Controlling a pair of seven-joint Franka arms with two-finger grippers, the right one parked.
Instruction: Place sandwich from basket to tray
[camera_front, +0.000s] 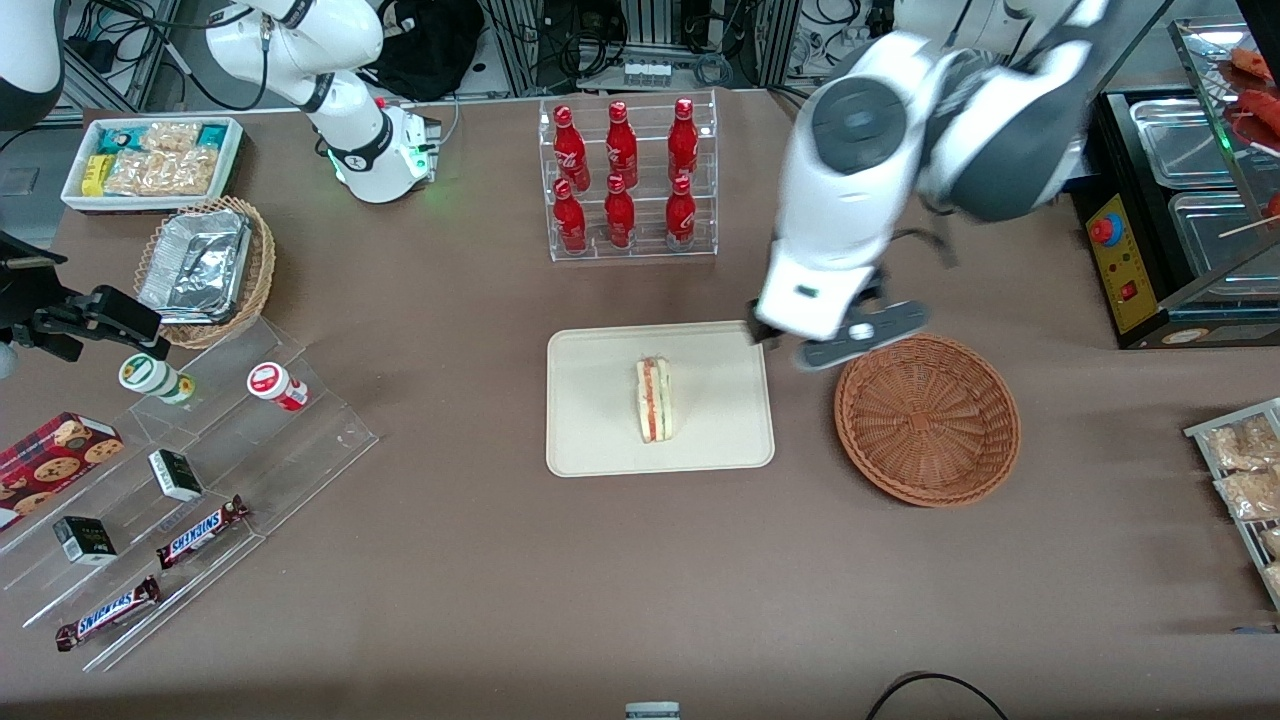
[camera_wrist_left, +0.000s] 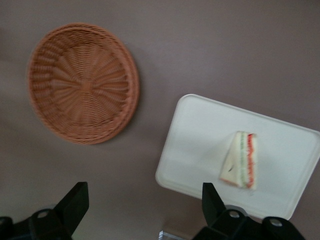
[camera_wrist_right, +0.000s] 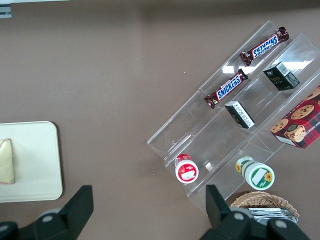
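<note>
While the sandwich (camera_front: 655, 400) lies on its side at the tray's (camera_front: 590, 440) middle, near the front frame's centre, the left end effector (camera_front: 790, 345) hangs above the counter (camera_front: 480, 560) between tray and bare basket (camera_front: 927, 418), fingers (camera_wrist_left: 75, 202) spread apart, gripping nothing.

Sandwich (camera_front: 655, 400) lies on the cream tray (camera_front: 590, 440); wicker basket (camera_front: 927, 418) beside it.

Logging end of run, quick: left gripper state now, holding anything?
Left gripper: open, holding nothing, up above the table between the basket and the tray. The sandwich lies on the tray.
</note>
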